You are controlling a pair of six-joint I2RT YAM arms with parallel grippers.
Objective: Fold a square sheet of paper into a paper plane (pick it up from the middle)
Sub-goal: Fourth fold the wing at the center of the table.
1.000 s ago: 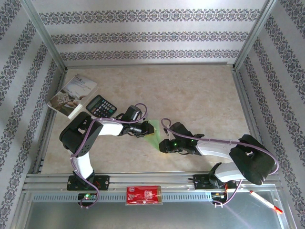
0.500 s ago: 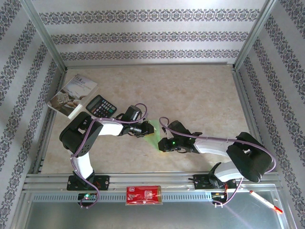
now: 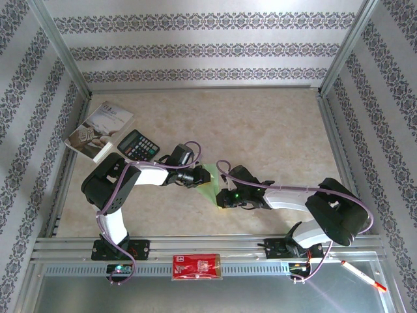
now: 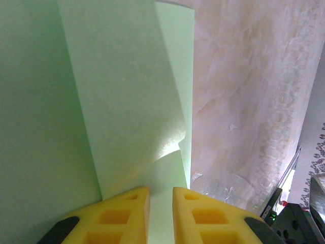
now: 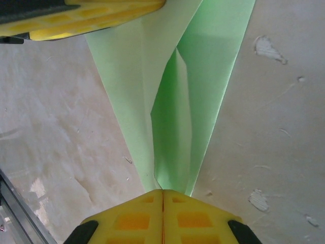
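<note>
paper (image 3: 207,182) part-folded, middle of tabletop (image 3: 260,124), nearer the near edge | right hand (image 5: 162,211) clenched on its narrow tip | left hand (image 4: 161,213) fingers slightly apart over paper, grasp unclear | advice: hold tip taut, press crease flat, edges aligned

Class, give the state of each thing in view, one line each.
green paper: folded into long flaps, gripped at its narrow tip.
left pincer: part open over green paper.
right pincer: shut on green paper.
calculator: lying face up.
booklet: closed, flat.
</note>
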